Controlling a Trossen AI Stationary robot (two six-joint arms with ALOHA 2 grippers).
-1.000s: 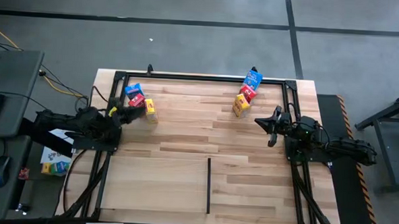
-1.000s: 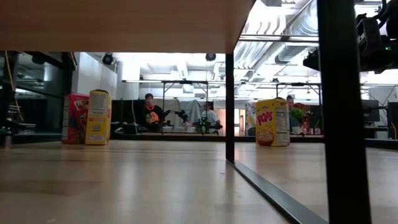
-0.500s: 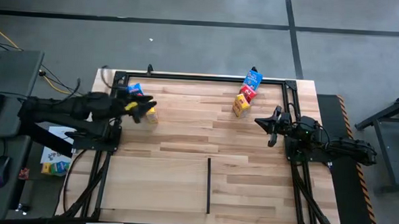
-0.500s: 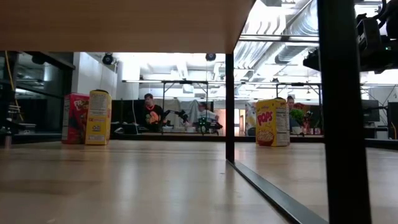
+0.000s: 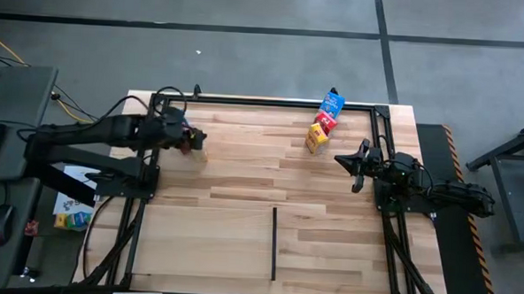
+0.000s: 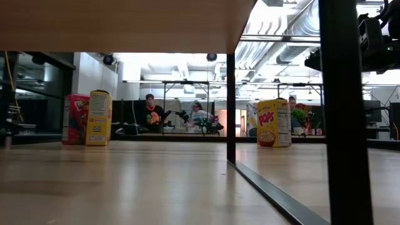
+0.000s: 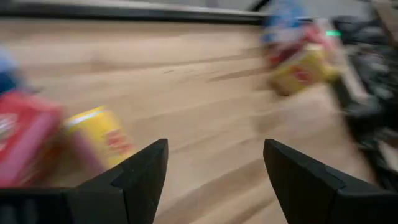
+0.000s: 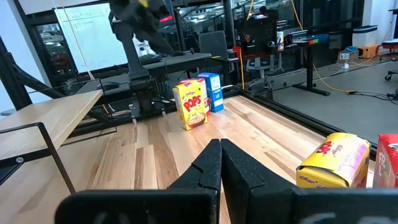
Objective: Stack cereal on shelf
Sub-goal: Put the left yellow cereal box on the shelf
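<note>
Three cereal cartons stand at the far left: red (image 7: 25, 140), yellow (image 7: 99, 138) and blue (image 8: 213, 92). In the low view, red (image 6: 75, 119) and yellow (image 6: 99, 117) stand upright on their bases. My left gripper (image 5: 189, 142) hovers open just over this group, with only bare table between its fingers (image 7: 215, 143). At the far right are a blue (image 5: 332, 104), a red (image 5: 326, 122) and a yellow carton (image 5: 315, 139). My right gripper (image 5: 341, 159) waits shut beside them (image 8: 221, 158). The wooden shelf board (image 6: 119, 25) rests on a black post (image 6: 230, 106).
A black frame rail (image 5: 264, 101) runs along the table's far edge. The shelf (image 8: 56, 112) stands over the near left part of the table. Bare wood lies between the two carton groups (image 5: 253, 155). People (image 6: 150, 112) sit in the room beyond the table.
My left gripper has opened. Its arm has stretched out, swinging from the table's left edge over the left cartons and a little toward the far edge. The red and yellow cartons stand where they stood. My right arm has kept still.
</note>
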